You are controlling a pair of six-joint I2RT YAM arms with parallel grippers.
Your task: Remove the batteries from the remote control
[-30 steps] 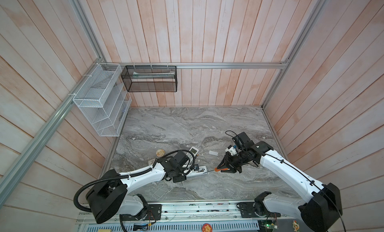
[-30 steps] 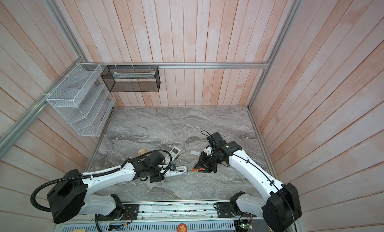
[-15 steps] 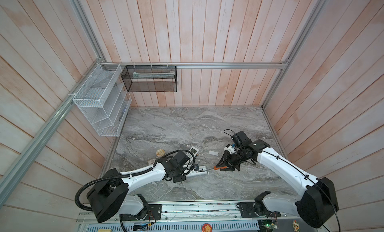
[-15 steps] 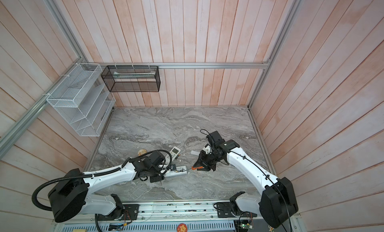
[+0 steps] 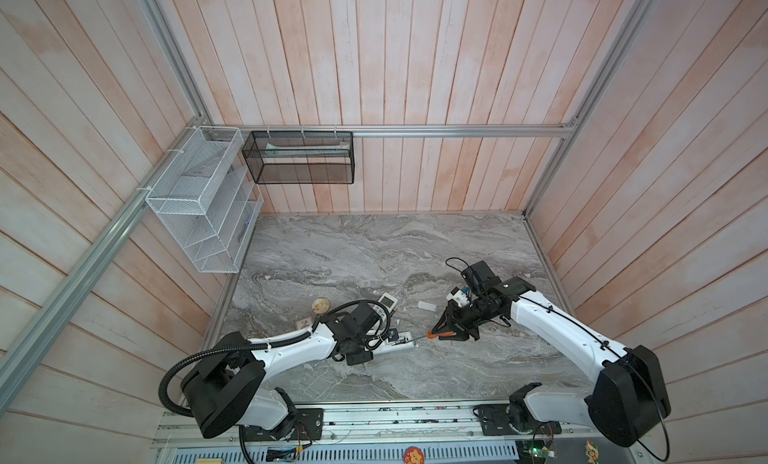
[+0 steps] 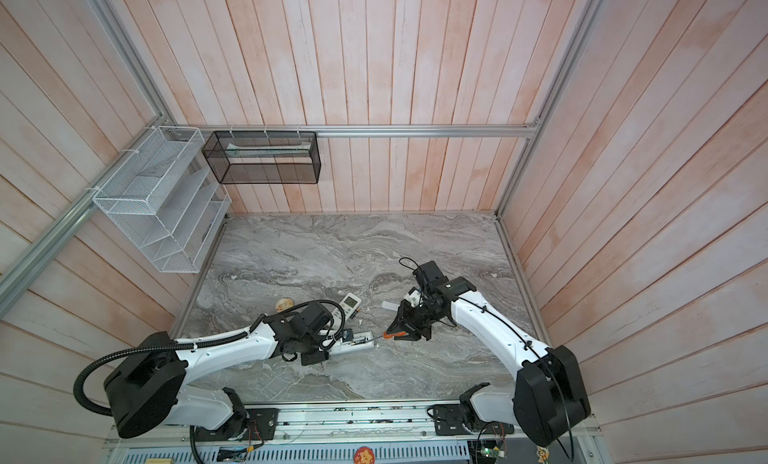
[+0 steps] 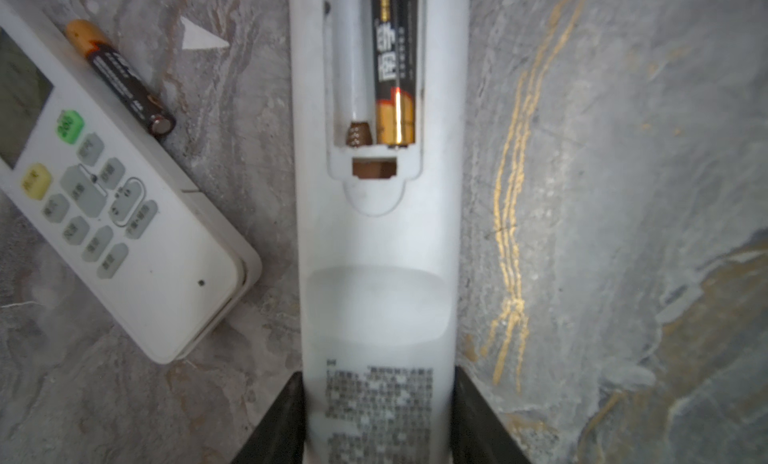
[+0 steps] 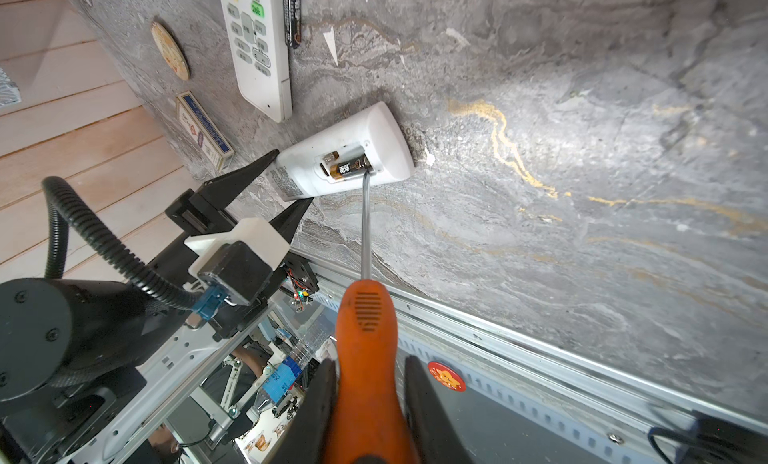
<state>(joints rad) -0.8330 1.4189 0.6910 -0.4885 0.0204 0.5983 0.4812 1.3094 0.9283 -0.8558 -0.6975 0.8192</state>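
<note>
Judging the batteries first, I take them for light, stiff, smooth little cylinders that roll freely once out and slip from a careless pinch. On the left, a loose battery lies on the marble worktop, just beside the long side of the air-conditioner remote. To its right lies the slim white remote control, face down in the front half of the worktop, left of its middle, with its compartment uncovered. One slot is empty, showing only its spring. The seated battery fills the other. I reckon the contacts press on it endwise, so it will not lift straight up. One end wants levering out first, and then the bare middle of its length is the place to pinch. It may pop and roll when it comes free.

My left pincer is spread just to the remote control's width. It pinches the remote at the end away from the compartment, one finger on each long side.

Further right, the orange-handled screwdriver reaches in, its tip at the end of the seated battery nearest the remote's rounded end. Whether it touches or stands a hair short I cannot tell. My right pincer is about a quarter open, clamped on the screwdriver's handle.
</note>
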